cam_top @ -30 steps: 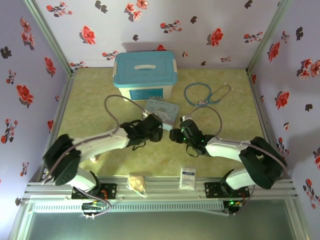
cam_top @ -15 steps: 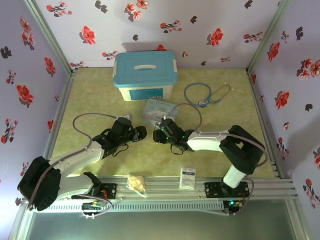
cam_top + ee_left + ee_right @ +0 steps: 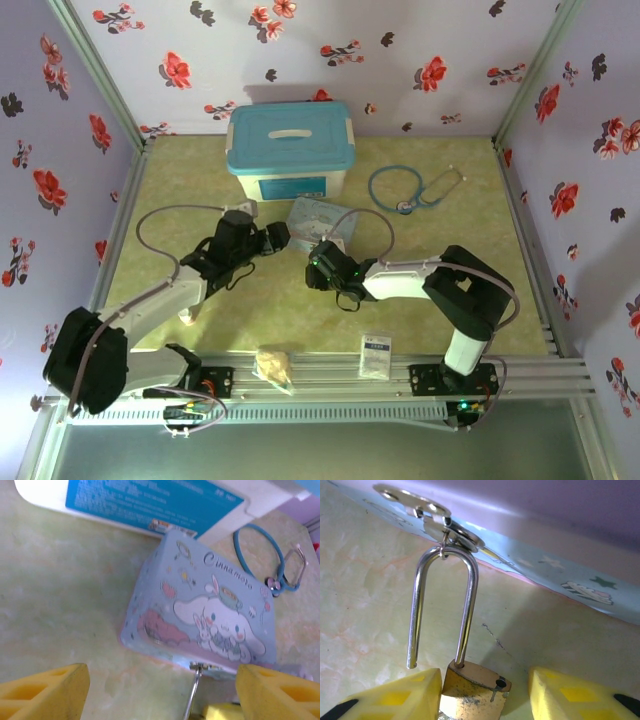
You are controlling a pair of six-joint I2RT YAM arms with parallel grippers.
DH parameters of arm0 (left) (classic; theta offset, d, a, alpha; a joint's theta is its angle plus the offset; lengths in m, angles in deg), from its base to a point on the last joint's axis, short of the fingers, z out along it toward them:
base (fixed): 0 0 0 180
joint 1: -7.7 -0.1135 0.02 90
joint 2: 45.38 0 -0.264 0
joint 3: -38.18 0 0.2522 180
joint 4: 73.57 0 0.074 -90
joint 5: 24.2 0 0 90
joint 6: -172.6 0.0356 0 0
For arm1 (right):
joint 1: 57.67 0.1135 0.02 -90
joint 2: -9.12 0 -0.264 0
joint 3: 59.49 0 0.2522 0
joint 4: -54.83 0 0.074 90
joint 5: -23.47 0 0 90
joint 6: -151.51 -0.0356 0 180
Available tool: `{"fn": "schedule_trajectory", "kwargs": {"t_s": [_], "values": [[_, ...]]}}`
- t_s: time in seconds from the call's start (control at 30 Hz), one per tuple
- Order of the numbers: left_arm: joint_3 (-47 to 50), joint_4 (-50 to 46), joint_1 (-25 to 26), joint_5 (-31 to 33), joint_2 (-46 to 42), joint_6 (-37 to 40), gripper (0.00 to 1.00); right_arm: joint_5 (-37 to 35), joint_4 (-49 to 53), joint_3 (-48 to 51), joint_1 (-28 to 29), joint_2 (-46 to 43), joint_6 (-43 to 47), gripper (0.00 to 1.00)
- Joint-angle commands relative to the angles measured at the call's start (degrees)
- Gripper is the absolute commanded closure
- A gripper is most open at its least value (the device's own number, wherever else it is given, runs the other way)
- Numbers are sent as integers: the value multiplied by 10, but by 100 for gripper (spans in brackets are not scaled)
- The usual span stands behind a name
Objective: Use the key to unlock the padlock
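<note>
Floral-papered walls (image 3: 400,60) enclosed a mottled yellow-green surface (image 3: 200,180), with a white storage box with a blue lid (image 3: 290,150) standing at the back. Both arms reached in from the near aluminium rail (image 3: 330,378), meeting near the middle of the surface. A blue stethoscope (image 3: 415,188) lay coiled to the right of the box. Just in front of the box lay a pastel Cinnamoroll tin (image 3: 210,615), tilted in the left wrist view with its printed lid facing up. The left end effector (image 3: 275,238) hung just left of the tin with its yellow fingers (image 3: 45,690) spread wide and nothing held between them. The right end effector (image 3: 318,265) sat close in front of the tin, its jaws partly apart. A white packet (image 3: 376,350) and a crumpled pale lump (image 3: 273,365) rested by the rail. The brass padlock (image 3: 472,687) hung at the tin's near edge, its body between the right fingers (image 3: 395,697): against one, with a visible gap to the other, so not clamped. Its silvery shackle (image 3: 470,610) was threaded through the tin's metal clasp (image 3: 435,517). One leg still sat in the body and the other ended free above it. A small dark hole (image 3: 496,685), the empty shackle hole, showed in the top of the body.
</note>
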Motion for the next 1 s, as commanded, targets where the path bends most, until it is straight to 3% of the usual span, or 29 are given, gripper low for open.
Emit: {"fn": "schedule_trajectory", "kwargs": {"t_s": [0.0,0.57,0.97], "values": [[-49,-5,-21,9,33,63,23,0,1,2,3,20,-28,55],[-167,21,-41,-21,233,136,26,-8,-5,77,2,-24,-80,71],[-169,-14,-2,-31,260,138,34,-29,-2,107,-1,-52,-149,73]]}}
